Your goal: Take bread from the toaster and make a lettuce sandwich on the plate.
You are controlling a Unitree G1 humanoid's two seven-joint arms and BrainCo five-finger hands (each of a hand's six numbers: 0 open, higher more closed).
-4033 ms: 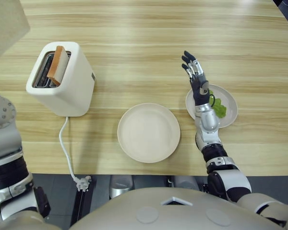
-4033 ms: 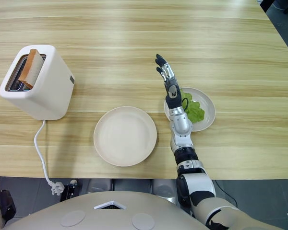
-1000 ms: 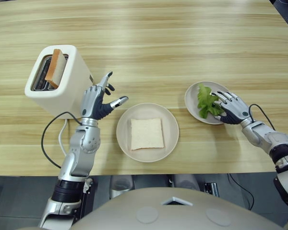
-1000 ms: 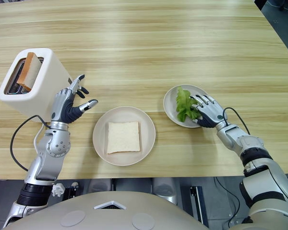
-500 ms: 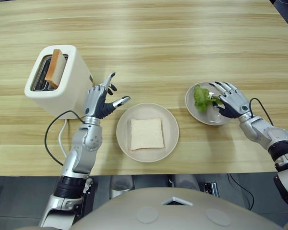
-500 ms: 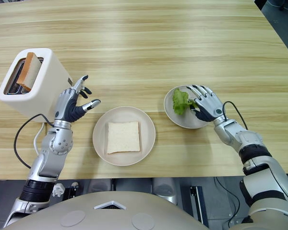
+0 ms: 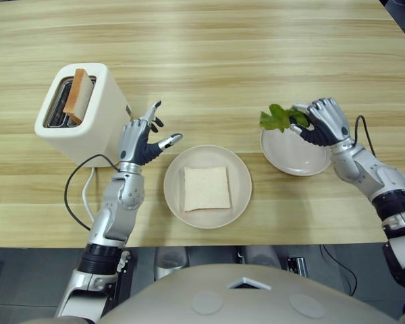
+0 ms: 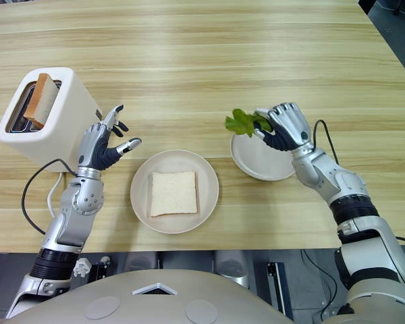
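A: How does the lettuce (image 7: 275, 118) look?

B: A ruffled green leaf, bunched up, sticking out to the left of the right hand (image 7: 324, 120). It hangs over the rim of the small dish (image 7: 293, 160) lying under that hand.

A: And the hand itself?

B: Fingers curled in tight, pinching the leaf.

A: The bread?

B: A pale square slice (image 7: 206, 187) lies flat on the plate (image 7: 240, 177), just right of the left hand (image 7: 136, 143). A browner slice (image 7: 77, 94) stands in the toaster (image 7: 98, 131) on that hand's other side. Its fingers are half curled, holding nothing.
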